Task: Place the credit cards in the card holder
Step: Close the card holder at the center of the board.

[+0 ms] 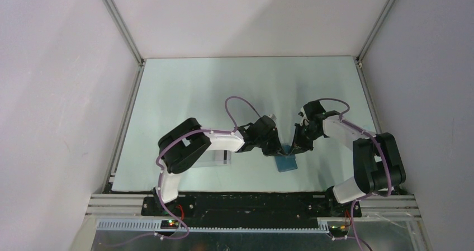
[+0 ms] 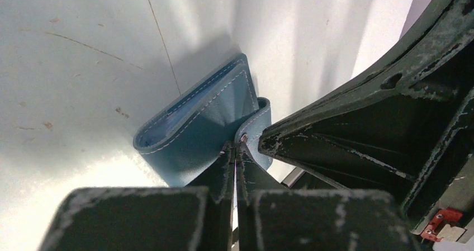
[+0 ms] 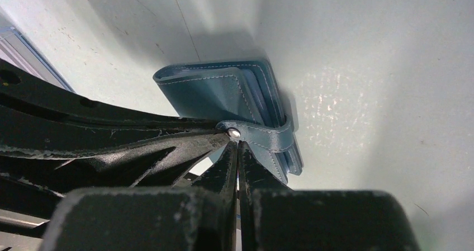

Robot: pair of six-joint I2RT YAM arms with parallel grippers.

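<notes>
A: Where is the card holder [image 1: 287, 162]?
B: Low centre of the top view, on the pale table [image 1: 223, 83], with plain walls close around it.
A: The pincers?
B: Both are closed. The right gripper [image 3: 238, 145] nips the clasp tab [image 3: 262, 136]. The left gripper [image 2: 235, 150] meets the snap; whether it holds anything, I cannot tell.
A: Handling?
B: Light, soft and bendy, I think. Take the flap edge.

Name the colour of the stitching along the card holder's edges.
Whitish stitching on the teal-blue card holder; clearest in the right wrist view.
</notes>
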